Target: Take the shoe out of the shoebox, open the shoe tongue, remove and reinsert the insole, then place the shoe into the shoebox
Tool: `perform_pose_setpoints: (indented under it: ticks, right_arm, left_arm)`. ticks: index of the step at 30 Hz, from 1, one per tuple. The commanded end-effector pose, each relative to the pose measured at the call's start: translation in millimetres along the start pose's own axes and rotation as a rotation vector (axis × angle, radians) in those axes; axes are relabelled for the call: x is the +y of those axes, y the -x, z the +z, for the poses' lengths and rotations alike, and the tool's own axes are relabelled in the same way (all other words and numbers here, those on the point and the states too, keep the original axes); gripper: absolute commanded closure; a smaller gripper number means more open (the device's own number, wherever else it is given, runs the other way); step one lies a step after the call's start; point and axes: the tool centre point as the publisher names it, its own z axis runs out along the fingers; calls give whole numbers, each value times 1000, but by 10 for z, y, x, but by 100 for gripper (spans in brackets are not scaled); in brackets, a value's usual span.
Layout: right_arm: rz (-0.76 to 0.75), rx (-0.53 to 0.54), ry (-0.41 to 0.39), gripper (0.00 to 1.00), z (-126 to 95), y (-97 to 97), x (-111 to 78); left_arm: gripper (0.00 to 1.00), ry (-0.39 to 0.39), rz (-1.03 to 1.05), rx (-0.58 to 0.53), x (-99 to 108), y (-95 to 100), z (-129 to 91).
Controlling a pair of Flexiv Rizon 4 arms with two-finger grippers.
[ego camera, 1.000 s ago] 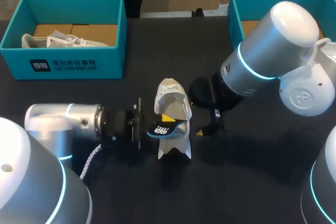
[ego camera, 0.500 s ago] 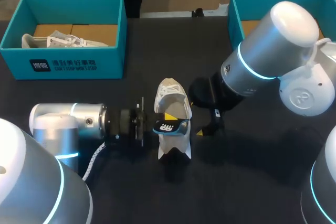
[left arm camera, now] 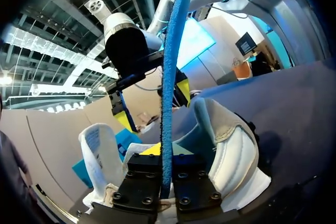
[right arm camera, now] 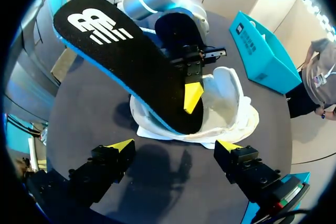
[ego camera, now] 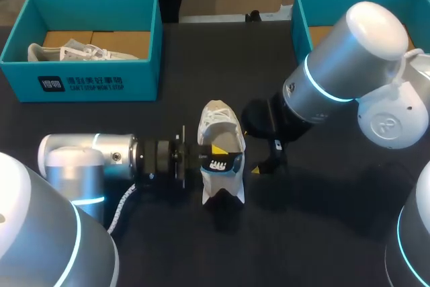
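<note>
Insole point(ego camera: 218, 164), clamped in the left gripper point(left arm camera: 166, 176), stood tilted with its lower end in the mouth of the shoe point(ego camera: 222, 186) on the tabletop point(ego camera: 322, 233); the right gripper point(right arm camera: 174, 148) gaped empty just beside

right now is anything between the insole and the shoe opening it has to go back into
Nothing visible does. The left gripper holds the insole with its lower end already inside the shoe; the tongue stands off to one side.
</note>
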Motion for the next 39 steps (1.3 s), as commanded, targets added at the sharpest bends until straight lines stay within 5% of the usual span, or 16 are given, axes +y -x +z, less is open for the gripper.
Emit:
perform_pose_setpoints:
  ticks: [1, 24, 39]
  right_arm:
    - [0, -4, -3, 0, 7, -14, 3]
    - [0, -4, -3, 0, 7, -14, 3]
    - [0, -4, -3, 0, 7, -14, 3]
  left_arm:
    - [69, 5, 4, 0, -66, -9, -22]
    - [60, 25, -14, 19, -390, 18, -63]
    - [61, 142, -68, 31, -551, -17, -191]
